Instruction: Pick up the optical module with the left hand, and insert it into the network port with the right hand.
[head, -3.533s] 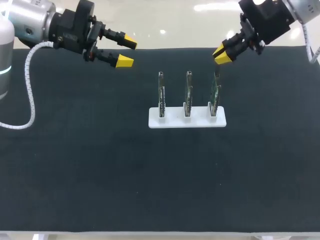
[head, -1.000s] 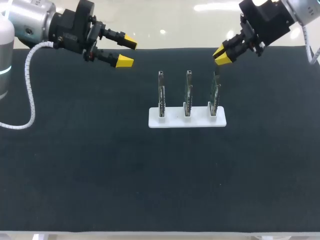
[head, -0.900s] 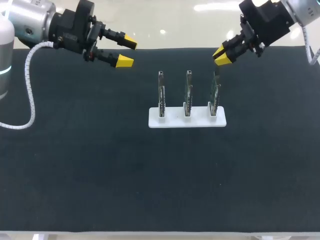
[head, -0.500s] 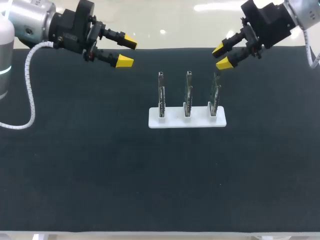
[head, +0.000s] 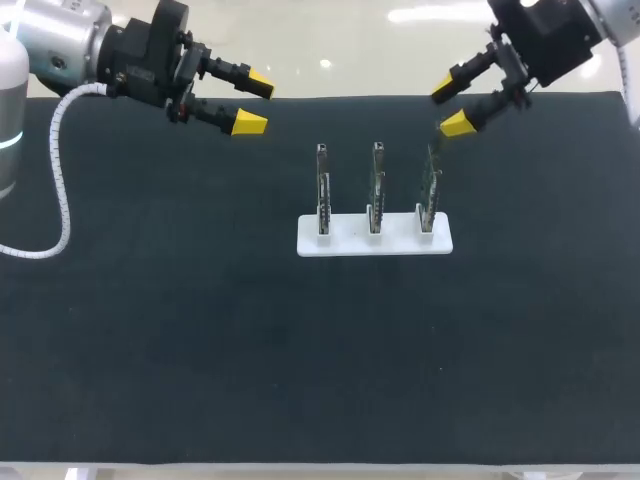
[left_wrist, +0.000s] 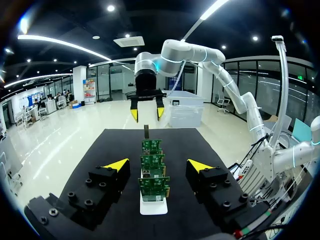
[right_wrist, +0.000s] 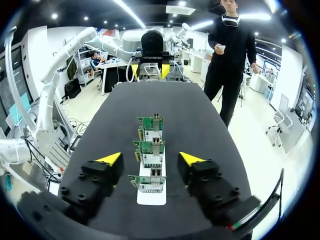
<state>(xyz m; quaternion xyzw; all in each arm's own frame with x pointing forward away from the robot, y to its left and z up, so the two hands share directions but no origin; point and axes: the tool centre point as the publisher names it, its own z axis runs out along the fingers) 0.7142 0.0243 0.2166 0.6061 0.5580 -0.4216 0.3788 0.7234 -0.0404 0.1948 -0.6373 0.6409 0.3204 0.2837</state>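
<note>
A white stand (head: 375, 238) in the middle of the black mat holds three upright green network cards (head: 376, 185). A small dark optical module (head: 433, 150) sticks up out of the top of the right-hand card (head: 431, 190), also visible on the farthest card in the left wrist view (left_wrist: 146, 131). My right gripper (head: 450, 106) hovers open just above and right of that card, touching nothing. In its own view the right gripper (right_wrist: 150, 159) is open over the nearest card (right_wrist: 146, 182). My left gripper (head: 253, 102) hangs open and empty over the mat's far left, with the cards (left_wrist: 152, 161) ahead of the left gripper (left_wrist: 158, 165).
The black mat (head: 200, 330) covers the whole table, with bare cloth around the stand. The left card (head: 322, 190) and the middle card stand in line with the right one.
My right gripper has opened, letting go of the module in the right-hand card, and has stayed about where it was. The left arm has kept still.
</note>
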